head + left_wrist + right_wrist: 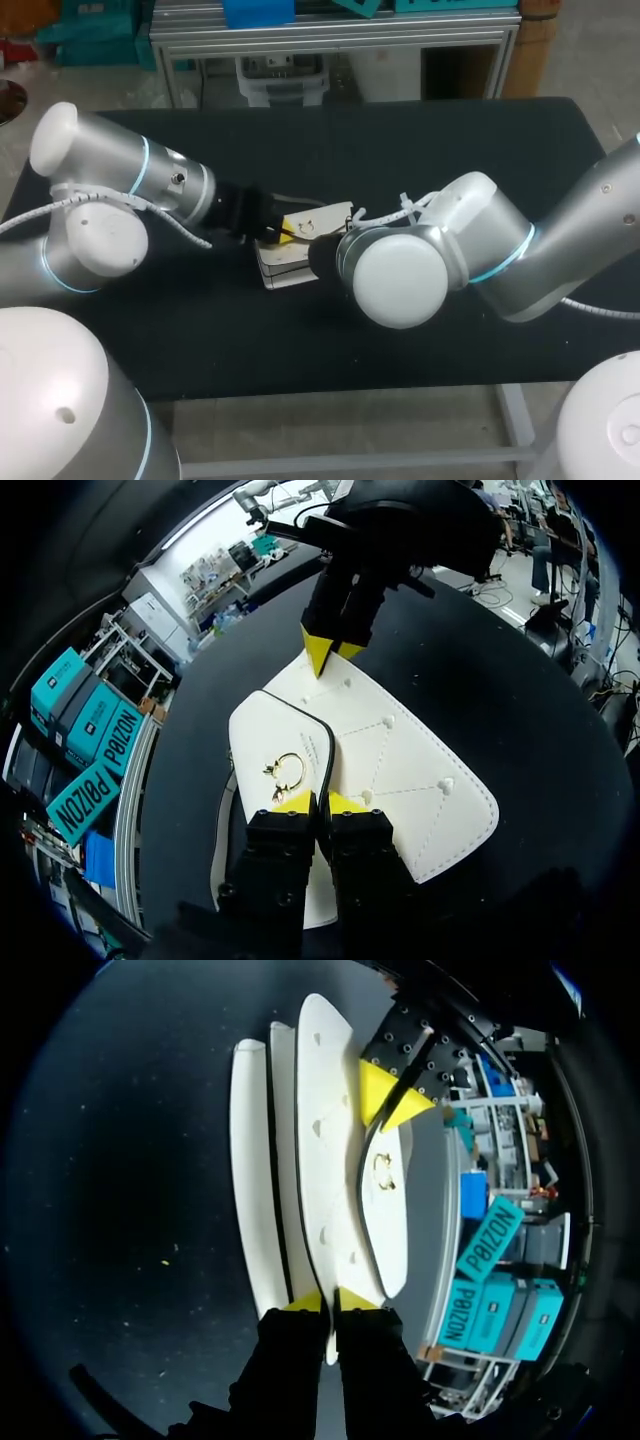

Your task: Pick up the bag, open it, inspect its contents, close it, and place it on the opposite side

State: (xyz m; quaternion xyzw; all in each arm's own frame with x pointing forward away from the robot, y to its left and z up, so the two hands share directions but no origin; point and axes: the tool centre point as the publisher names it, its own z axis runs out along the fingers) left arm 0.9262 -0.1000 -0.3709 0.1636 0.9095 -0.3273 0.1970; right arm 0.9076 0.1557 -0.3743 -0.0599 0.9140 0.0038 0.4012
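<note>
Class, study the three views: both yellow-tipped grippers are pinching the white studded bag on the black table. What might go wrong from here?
1. The left gripper pinches only the thin edge of the black-trimmed flap; it may slip free.
2. The right gripper holds just the rim of the white studded bag; uneven pulling could drag the bag across the black table.
3. Both grippers face each other closely over the bag, so they might collide.

no legible text, label or number on the white bag point(400, 770) or table point(520, 680)
</note>
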